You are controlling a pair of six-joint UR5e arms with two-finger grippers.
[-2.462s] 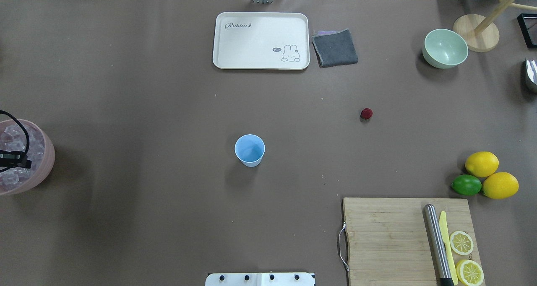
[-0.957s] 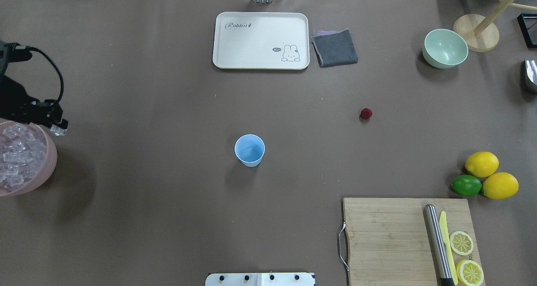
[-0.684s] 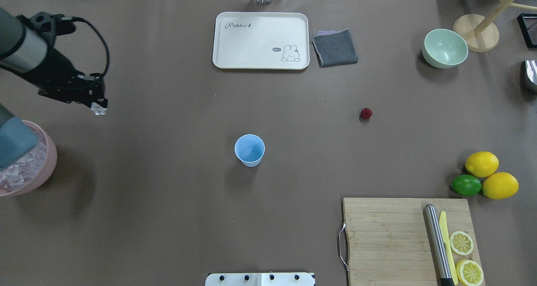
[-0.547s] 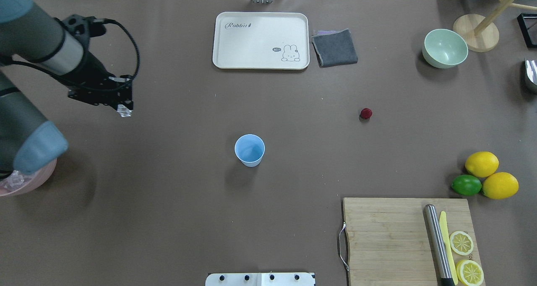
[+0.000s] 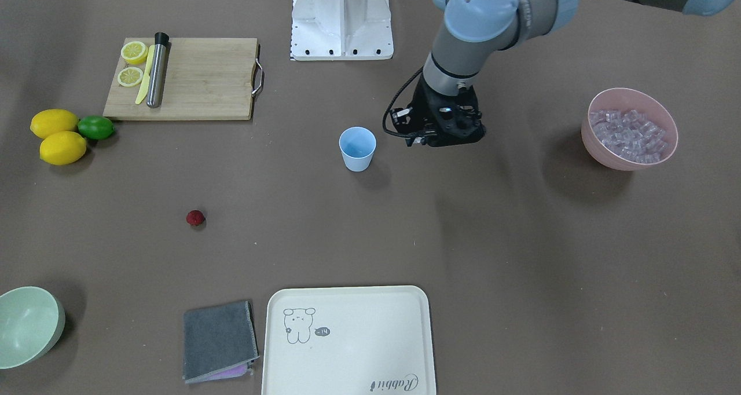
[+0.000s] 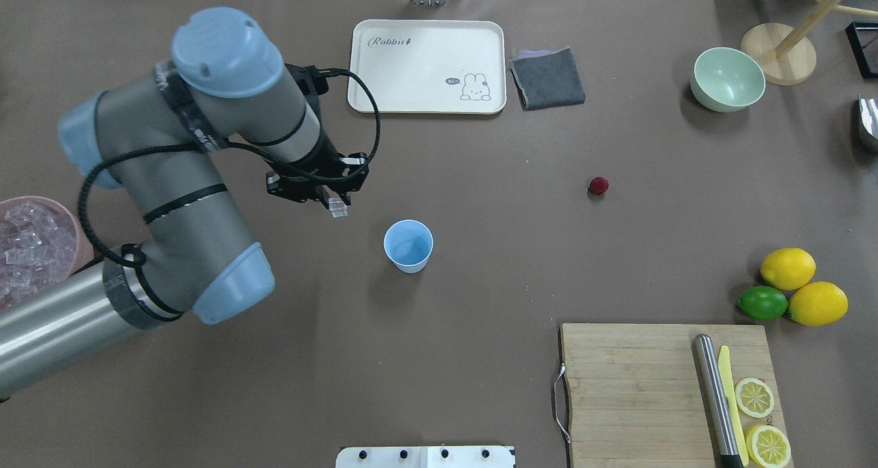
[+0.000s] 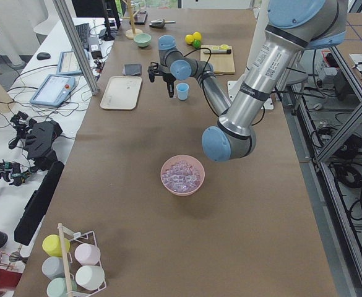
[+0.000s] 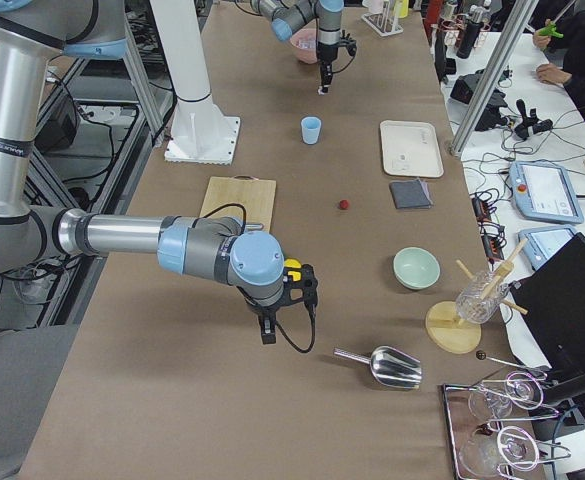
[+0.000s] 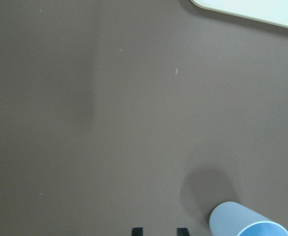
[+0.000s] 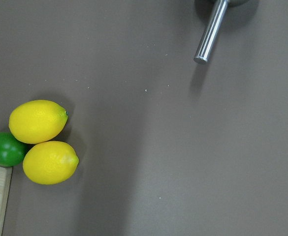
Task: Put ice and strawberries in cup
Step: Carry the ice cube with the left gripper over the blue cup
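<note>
- The cup [image 6: 408,246] stands upright near the middle of the table [image 6: 480,289]. Its inside shows plain blue down to the bottom.
- The left gripper [image 6: 334,200] is pinched narrow on one clear ice cube [image 6: 339,210]. It holds the cube above the table, near the cup on the robot's left side and not over the cup's mouth.
- In the left wrist view the cup sits at the lower right corner, apart from the two dark fingertips [image 9: 137,231] at the bottom edge.
- The pink bowl [image 5: 599,152], well apart from the cup on the robot's left, is heaped with ice cubes [image 5: 630,131].
- The strawberry [image 6: 599,186] lies alone on the table, well apart from the cup, towards the robot's right.
- The green bowl [image 6: 728,77] stands at the far right, its inside plain green.
- The tray [image 6: 425,66] lies flat at the far edge, with a folded grey cloth [image 6: 547,78] just beside it.
- The right gripper [image 8: 267,335] hangs over the table near two lemons [image 10: 38,121] and a lime [image 10: 5,148]. I cannot tell how wide it stands.
</note>
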